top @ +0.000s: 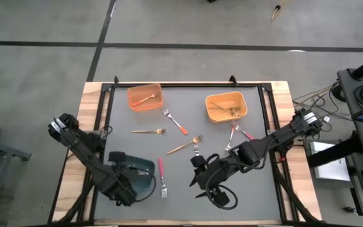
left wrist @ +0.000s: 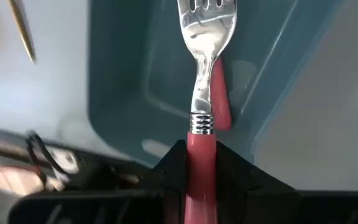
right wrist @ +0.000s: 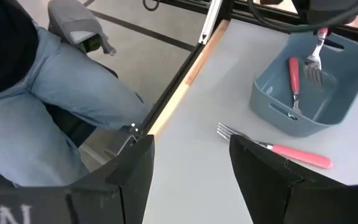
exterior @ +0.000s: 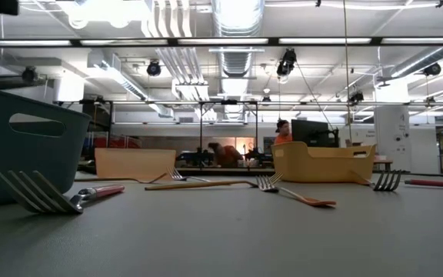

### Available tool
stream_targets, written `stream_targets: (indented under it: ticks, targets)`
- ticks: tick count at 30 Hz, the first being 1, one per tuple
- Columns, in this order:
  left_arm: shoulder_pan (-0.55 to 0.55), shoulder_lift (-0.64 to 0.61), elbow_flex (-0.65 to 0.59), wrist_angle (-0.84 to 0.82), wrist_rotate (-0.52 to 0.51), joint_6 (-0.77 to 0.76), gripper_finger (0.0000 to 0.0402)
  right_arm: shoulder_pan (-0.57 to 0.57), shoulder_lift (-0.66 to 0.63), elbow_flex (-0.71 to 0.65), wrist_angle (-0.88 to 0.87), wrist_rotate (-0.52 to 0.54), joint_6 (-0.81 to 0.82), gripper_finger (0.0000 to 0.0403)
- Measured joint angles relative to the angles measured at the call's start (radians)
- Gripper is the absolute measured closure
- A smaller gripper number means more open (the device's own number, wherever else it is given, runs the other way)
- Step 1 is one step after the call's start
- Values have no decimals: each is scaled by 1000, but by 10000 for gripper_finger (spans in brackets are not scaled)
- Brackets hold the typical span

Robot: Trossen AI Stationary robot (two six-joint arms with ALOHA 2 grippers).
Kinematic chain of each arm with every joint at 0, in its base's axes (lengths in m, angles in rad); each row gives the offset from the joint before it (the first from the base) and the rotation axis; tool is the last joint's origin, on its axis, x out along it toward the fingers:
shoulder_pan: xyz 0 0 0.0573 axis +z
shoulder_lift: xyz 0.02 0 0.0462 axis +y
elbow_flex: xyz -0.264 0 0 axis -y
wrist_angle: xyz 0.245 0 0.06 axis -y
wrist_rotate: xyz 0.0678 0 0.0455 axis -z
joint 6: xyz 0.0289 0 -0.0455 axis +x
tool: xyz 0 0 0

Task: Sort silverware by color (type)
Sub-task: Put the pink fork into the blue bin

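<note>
Fingers of the left gripper point(left wrist: 201, 177) are seen clamped on the handle of a pink fork point(left wrist: 205, 81), which is held over the teal bin point(top: 145, 178) near the table's front left corner; a second pink fork point(right wrist: 293, 82) is already laid inside that bin. The right gripper point(right wrist: 191, 168) is held with its fingers partly open and empty, above the front middle of the table point(top: 263, 183).

Largest to smallest, the scene is made up of the table, the three bins, then the forks. An orange bin point(top: 145, 97) is set at the back left and a yellow-orange bin point(top: 226, 106) at the back right, each with cutlery in it. Loose forks are scattered across the middle.

One loose pink fork point(right wrist: 278, 149) is laid just right of the teal bin, its long axis running front to back, tines toward the front edge. It is judged to lie between the two arms, with the right fingers free to take it while the left ones are occupied.
</note>
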Motion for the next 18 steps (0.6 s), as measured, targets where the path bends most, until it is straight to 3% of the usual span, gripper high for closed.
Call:
stream_targets:
  ticks: [8, 18]
  targets:
    - [8, 1, -105, 21, 23, -70, 367, 0, 0, -6, 2, 1, -2, 202]
    - [51, 1, -104, 104, -4, -36, 367, 0, 1, -44, 25, 1, -3, 202]
